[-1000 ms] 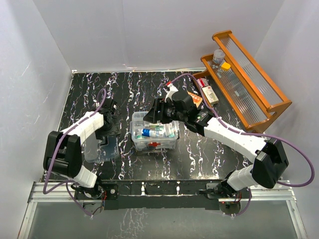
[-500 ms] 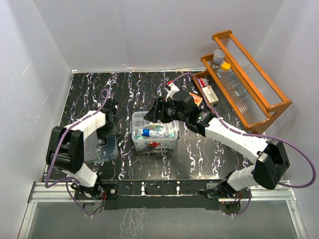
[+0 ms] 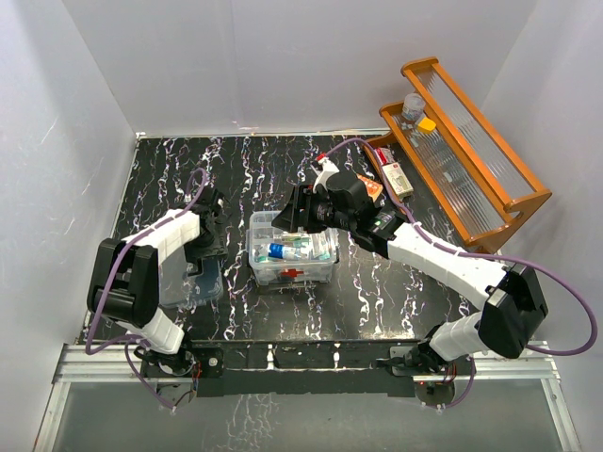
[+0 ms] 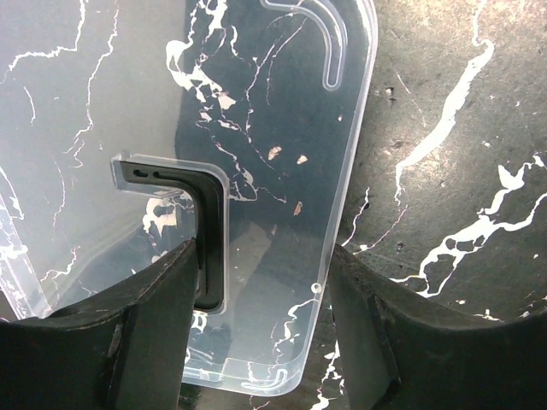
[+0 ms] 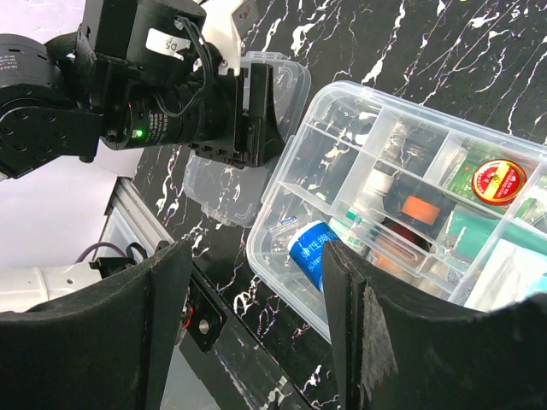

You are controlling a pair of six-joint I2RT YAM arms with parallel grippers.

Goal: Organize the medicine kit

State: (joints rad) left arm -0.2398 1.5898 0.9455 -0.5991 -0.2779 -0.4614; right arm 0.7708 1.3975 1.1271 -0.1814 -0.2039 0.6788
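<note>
Right, nearest to me, toward the left edge of the worktop [image 3: 377, 301], the lid [image 4: 273, 128] lies flat on the black marbled surface. It is off the kit [image 3: 268, 273] and a little apart from the kit's left wall. My left end effector [image 4: 263, 256] hangs over it. One finger sits over the black handle [image 4: 212, 222], and the other is just past the lid's long edge, with a strip of clear plastic showing between them. I cannot tell whether either finger touches the lid, or whether it is clamped.

The kit stands uncovered in the middle of the worktop, with a small red mark on its near wall. Some of its compartments are empty. Through the right wrist camera I can pick out a blue-capped tube [image 5: 309, 248] lying toward the near-left corner and a round red-topped tin [image 5: 498, 179] further along.

My right end effector [image 5: 256, 256] hovers above the kit's far edge. Its jaws are wide apart with nothing between them, and it is clear of the contents.

Beyond that, near the right edge, a couple of small cartons [image 3: 396, 177] lie on the worktop at the foot of the rack [image 3: 490, 179]. The orange-brown tiered rack fills the far right corner. A small bottle [image 3: 413, 106] stands on it toward its far end.
</note>
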